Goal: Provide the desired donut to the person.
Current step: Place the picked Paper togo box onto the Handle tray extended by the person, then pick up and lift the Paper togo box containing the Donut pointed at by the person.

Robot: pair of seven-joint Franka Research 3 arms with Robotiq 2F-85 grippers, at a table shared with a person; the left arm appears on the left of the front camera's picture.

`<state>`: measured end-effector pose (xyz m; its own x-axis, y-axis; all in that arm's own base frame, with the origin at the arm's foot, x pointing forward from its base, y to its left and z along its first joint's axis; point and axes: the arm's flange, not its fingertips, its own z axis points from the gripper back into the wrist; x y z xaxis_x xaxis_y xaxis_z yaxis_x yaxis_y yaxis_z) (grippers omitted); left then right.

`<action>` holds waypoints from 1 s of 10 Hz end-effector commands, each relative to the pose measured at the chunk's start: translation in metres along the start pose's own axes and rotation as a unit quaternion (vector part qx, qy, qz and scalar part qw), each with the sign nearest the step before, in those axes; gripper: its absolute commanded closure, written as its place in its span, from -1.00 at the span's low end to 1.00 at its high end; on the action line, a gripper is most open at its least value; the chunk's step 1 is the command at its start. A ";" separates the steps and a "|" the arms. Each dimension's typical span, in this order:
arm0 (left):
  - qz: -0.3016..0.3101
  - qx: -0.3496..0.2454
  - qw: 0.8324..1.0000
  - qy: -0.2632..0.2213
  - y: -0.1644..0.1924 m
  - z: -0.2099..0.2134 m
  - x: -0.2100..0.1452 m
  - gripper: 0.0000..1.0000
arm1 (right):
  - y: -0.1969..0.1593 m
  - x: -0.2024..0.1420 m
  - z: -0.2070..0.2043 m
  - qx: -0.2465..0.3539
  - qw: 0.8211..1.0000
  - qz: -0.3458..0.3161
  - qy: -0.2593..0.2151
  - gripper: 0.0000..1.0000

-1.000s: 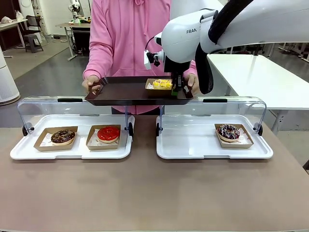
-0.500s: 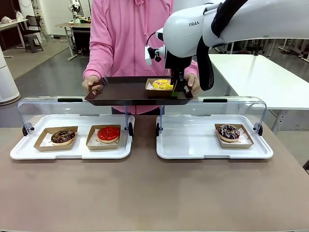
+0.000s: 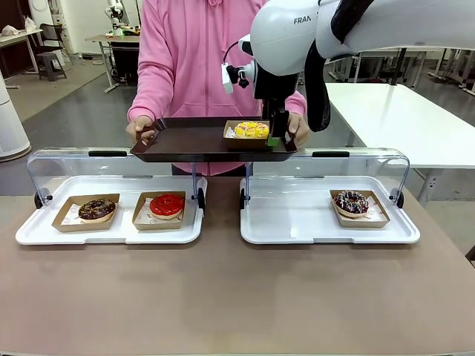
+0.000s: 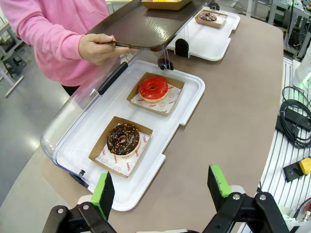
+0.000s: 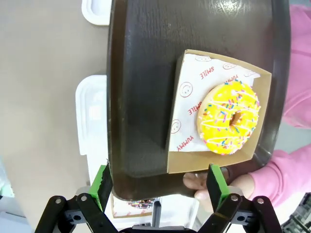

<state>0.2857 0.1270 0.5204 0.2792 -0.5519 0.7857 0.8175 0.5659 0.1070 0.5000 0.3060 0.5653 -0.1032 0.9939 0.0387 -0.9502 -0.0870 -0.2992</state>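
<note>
Person (image 3: 194,59): at 12 o'clock across the table, in a bright pink hooded sweatshirt, holding a dark tray level above the clear lids.
Person's hands (image 3: 141,127): one gripping the tray's 9 o'clock end, the other hand (image 3: 298,127) at its 3 o'clock end, fingers curled under the rim.
Dark tray (image 3: 185,141): long and shallow, held clear of the table.
Yellow donut (image 3: 251,128): iced yellow with white drizzle and coloured sprinkles, lying on printed paper in a cardboard box (image 3: 241,142) on the 3 o'clock half of the dark tray.
Right gripper (image 3: 276,138): fingers spread wide, pinching nothing. Hanging over the tray's 3 o'clock end, just beside the box. In the right wrist view (image 5: 159,182), the donut toward 2 o'clock of the gap, apart from both green pads.
Left gripper (image 4: 160,187): fingers spread wide, empty, hovering over the brown table just off a corner of the left white tray.
Left white tray (image 3: 30,231): at 9 o'clock, lid raised, carrying a chocolate donut (image 3: 96,208) and, at its 3 o'clock, a red donut (image 3: 167,204), each in its own box.
Right white tray (image 3: 289,222): at 3 o'clock, lid raised, carrying a dark sprinkled donut (image 3: 351,201) near its 3 o'clock end.
Table (image 3: 237,297): brown, bearing both white trays side by side.
</note>
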 end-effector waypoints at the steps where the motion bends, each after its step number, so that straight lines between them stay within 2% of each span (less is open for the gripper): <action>1: -0.007 -0.004 1.000 -0.008 0.001 0.002 -0.003 -1.00 | -0.004 -0.002 0.005 0.018 1.000 -0.006 -0.010 -1.00; 2: -0.007 -0.004 1.000 -0.008 0.001 0.002 -0.003 -1.00 | -0.005 -0.003 0.007 0.065 0.998 -0.015 0.009 -1.00; 3: -0.007 -0.004 1.000 -0.008 0.001 0.002 -0.003 -1.00 | -0.001 0.000 0.004 0.003 1.000 -0.001 0.001 -1.00; 10: -0.007 -0.004 1.000 -0.008 0.001 0.002 -0.003 -1.00 | -0.001 0.000 0.004 0.003 1.000 -0.001 0.001 -1.00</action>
<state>0.2857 0.1270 0.5204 0.2792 -0.5518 0.7858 0.8175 0.5659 0.1070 0.4998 0.3057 0.5732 -0.0948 0.9947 0.0405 -0.9572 -0.0799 -0.2781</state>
